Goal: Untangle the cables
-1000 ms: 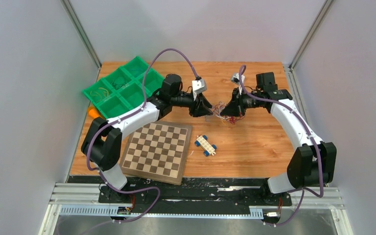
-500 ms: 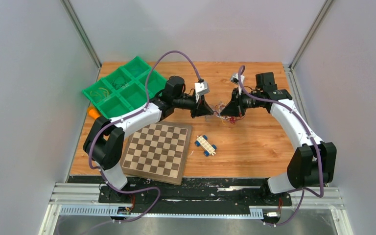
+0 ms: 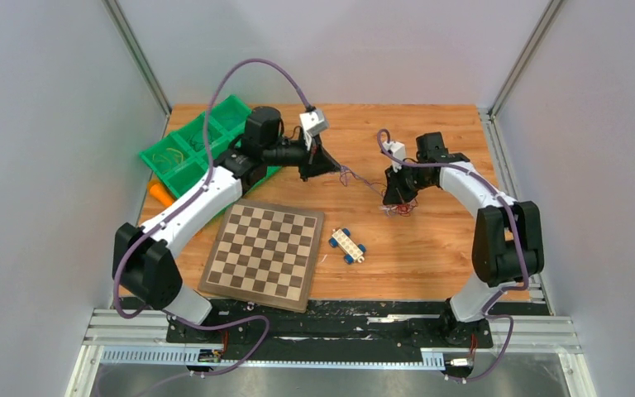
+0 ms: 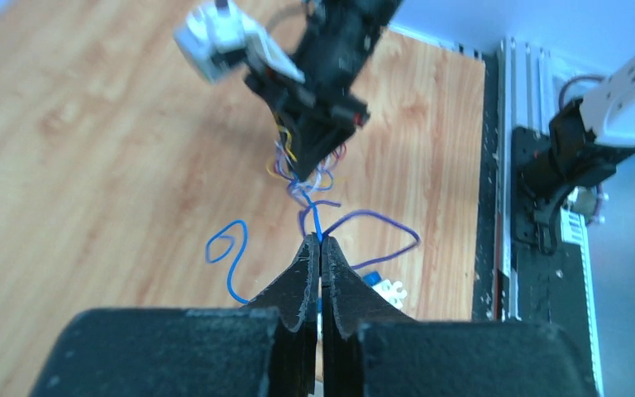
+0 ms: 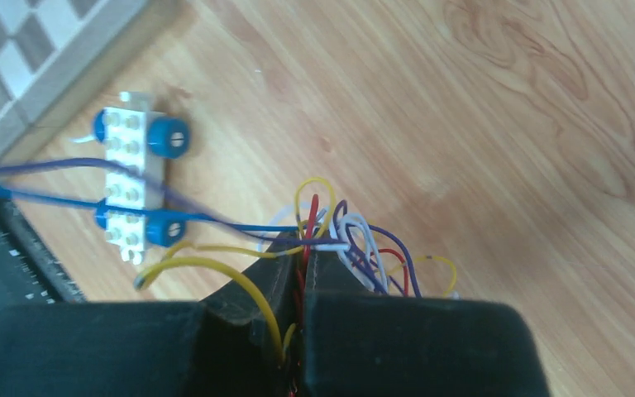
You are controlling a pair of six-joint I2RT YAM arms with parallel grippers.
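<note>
The cables are a small clump (image 5: 355,240) of yellow, red, white, purple and blue wires. My right gripper (image 5: 306,248) is shut on this clump and holds it just above the wooden table (image 3: 430,240), right of centre (image 3: 397,197). My left gripper (image 4: 321,240) is shut on a single blue cable (image 4: 315,219) that runs from its tips to the clump (image 4: 298,169). In the top view the left gripper (image 3: 331,165) is up and to the left of the right one, with thin strands (image 3: 360,178) stretched between them. A purple strand (image 4: 389,222) loops beside the blue one.
A green compartment tray (image 3: 198,149) stands at the back left, with an orange object (image 3: 159,192) beside it. A chessboard (image 3: 264,256) lies at the front left. A white toy car with blue wheels (image 3: 347,245) sits below the stretched strands and also shows in the right wrist view (image 5: 132,190).
My left gripper has pulled back to the left and away from the right gripper, drawing the blue strand out of the clump. My right gripper has turned downward and moved well down toward the table.
</note>
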